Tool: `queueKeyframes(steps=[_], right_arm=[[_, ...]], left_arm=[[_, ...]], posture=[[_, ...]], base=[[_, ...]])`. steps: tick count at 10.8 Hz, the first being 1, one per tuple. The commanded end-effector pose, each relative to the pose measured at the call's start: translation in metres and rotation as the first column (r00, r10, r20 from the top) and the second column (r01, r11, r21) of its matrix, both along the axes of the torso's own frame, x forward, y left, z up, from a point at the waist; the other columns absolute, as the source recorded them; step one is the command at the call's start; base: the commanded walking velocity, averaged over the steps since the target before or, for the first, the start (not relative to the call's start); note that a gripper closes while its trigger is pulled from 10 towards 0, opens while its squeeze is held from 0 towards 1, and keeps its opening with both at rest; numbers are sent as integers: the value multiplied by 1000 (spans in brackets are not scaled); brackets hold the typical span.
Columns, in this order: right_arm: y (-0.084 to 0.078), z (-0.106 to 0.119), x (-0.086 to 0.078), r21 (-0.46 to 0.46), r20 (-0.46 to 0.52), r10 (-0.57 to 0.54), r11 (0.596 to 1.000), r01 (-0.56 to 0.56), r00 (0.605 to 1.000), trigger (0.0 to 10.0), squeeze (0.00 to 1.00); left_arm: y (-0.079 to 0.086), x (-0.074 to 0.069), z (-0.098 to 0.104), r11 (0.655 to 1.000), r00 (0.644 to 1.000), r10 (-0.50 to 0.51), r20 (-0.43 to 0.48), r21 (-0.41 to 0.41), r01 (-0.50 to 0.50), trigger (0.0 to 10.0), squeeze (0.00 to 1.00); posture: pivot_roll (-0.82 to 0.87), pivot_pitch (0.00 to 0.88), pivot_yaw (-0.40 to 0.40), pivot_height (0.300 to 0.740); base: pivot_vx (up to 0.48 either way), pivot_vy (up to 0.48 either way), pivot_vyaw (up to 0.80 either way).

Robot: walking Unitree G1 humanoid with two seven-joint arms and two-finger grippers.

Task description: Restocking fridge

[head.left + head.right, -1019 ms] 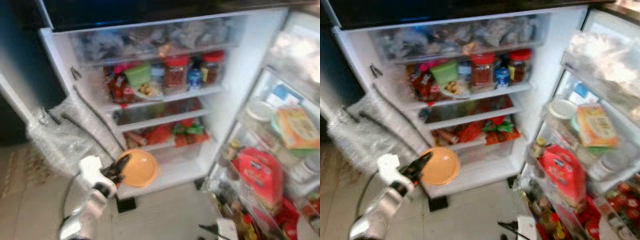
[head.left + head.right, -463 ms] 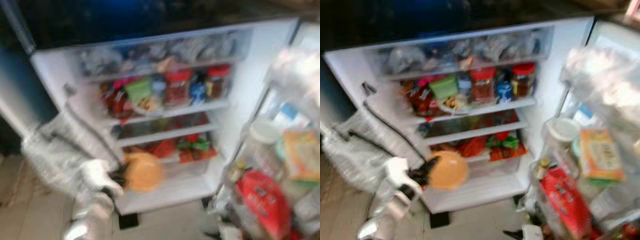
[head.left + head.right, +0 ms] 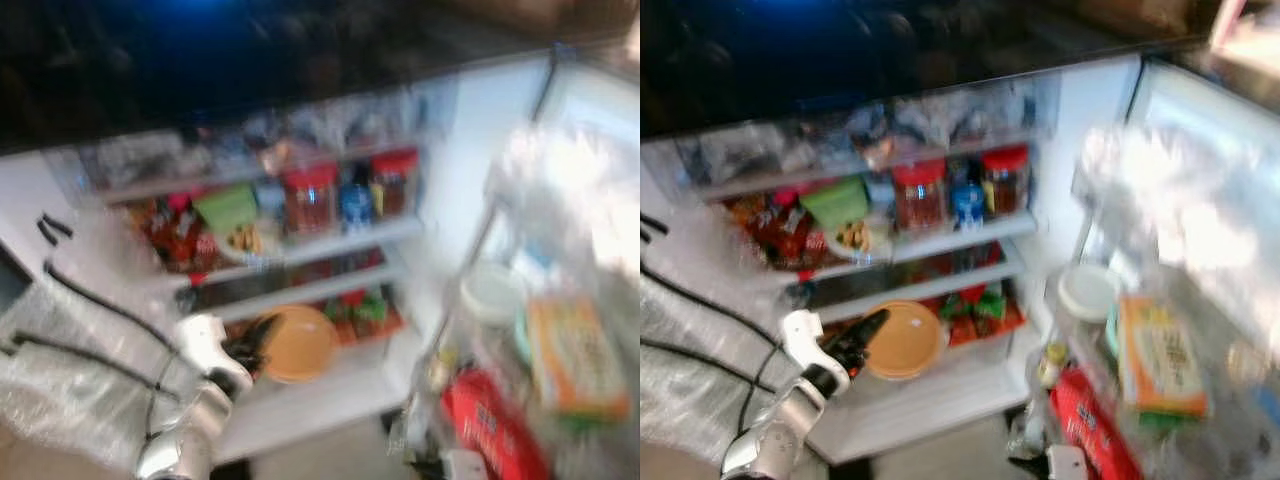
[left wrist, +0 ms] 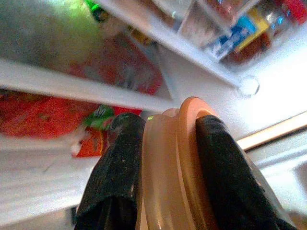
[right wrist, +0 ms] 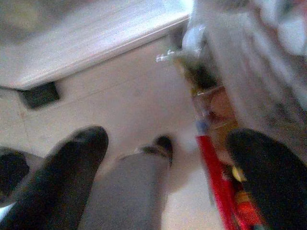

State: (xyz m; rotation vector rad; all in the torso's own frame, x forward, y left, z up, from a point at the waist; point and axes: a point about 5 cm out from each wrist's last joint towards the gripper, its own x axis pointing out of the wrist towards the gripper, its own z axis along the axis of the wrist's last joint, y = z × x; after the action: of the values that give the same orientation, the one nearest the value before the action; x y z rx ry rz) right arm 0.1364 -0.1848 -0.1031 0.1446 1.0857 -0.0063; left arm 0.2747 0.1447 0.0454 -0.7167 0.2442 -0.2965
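**Tub held edge-on at the lower fridge shelves**

Left gripper (image 3: 862, 342) is clamped on a shallow round tub with an orange lid (image 3: 905, 340); the left wrist view shows both black fingers (image 4: 117, 167) pinching its edge. The tub sits up and to the right of the wrist, its flat face turned toward the camera, just in front of the low shelf (image 3: 930, 285) with red and green packets (image 3: 985, 310). My read: the open fridge (image 3: 1070, 130) lies straight ahead of this arm, so it places. Right gripper (image 5: 163, 177) hangs low over the floor (image 5: 120, 105), fingers spread wide, holding nothing.
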Motion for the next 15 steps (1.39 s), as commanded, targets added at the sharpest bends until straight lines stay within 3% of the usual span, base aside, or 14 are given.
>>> queueKeyframes(steps=[1, 7, 15], right_arm=[[9, 3, 10, 8, 37, 22, 1000, -22, 999, 10000, 0], [10, 3, 11, 10, 39, 40, 999, -40, 998, 10000, 0], [10, 4, 11, 23, 50, 51, 998, -53, 997, 10000, 0]], left_arm=[[15, 0, 2, 999, 999, 34, 3, 25, -34, 10000, 0], [18, -5, -9, 998, 998, 56, -41, -17, -57, 10000, 0], [22, 0, -25, 988, 987, 140, -75, -53, -144, 10000, 0]], posture=[[3, 0, 10, 740], [2, 0, 11, 740], [-3, 0, 7, 740]], base=[[277, 0, 0], [276, 0, 0], [0, 0, 0]])
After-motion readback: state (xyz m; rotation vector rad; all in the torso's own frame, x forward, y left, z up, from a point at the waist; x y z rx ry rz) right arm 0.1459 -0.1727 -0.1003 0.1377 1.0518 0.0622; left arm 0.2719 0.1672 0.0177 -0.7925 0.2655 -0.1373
